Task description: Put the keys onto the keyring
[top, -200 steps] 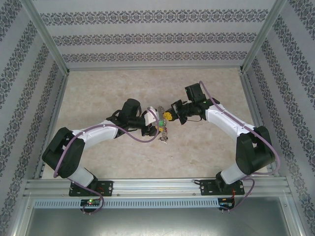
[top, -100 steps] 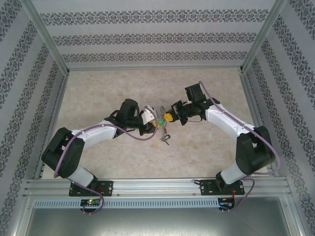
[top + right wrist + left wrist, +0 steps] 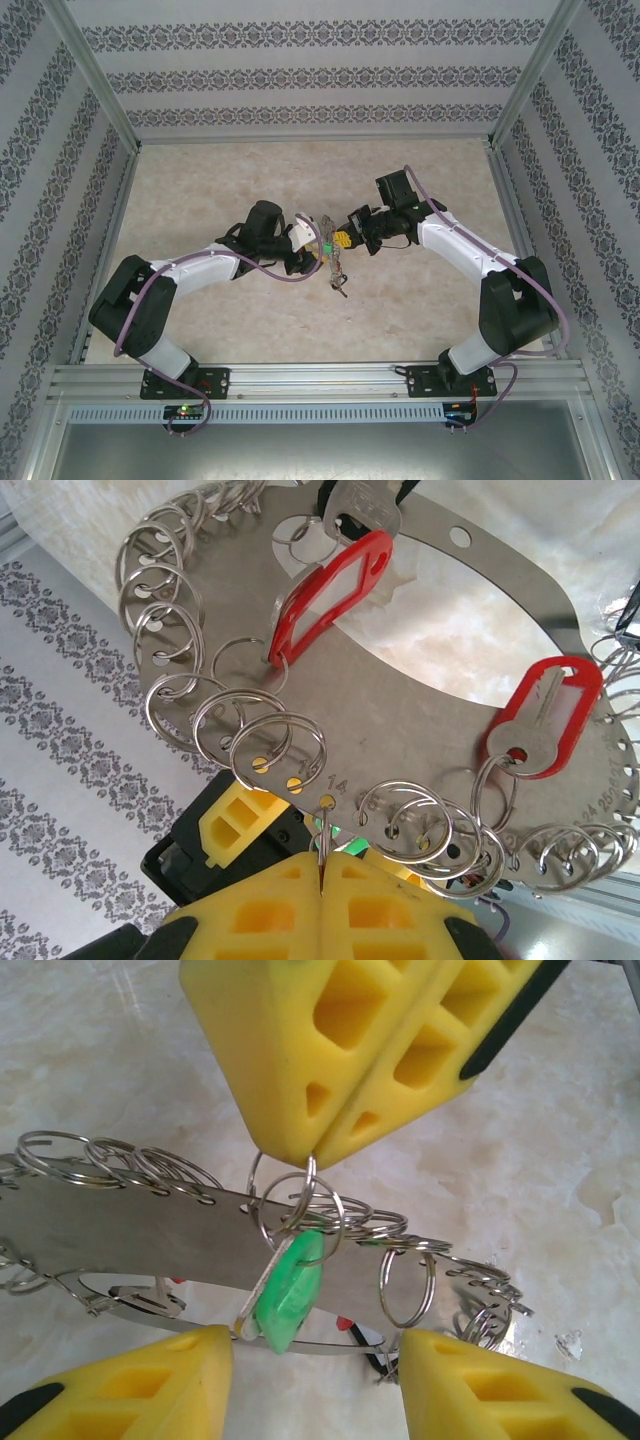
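Right gripper [image 3: 322,865]: jaws pressed fully together, nipping one small wire ring on the rim of the keyring [image 3: 400,720]. That's a firm pinch, and the flat metal oval hangs from it. Opposite, the left gripper [image 3: 312,1345] has its jaws roughly half open, one yellow pad on each side of a green tag [image 3: 290,1285] that dangles from the pinched ring. The plate's edge runs across the gap, but I can't tell if either pad touches it. Out along the plate, the labelled red key [image 3: 330,590] hangs from a ring near the oval's inner edge. The other red key [image 3: 545,715] sits further round with a silver blade across it. From above, the keyring is up off the marbled bench [image 3: 200,190], mid-bench between both grippers.
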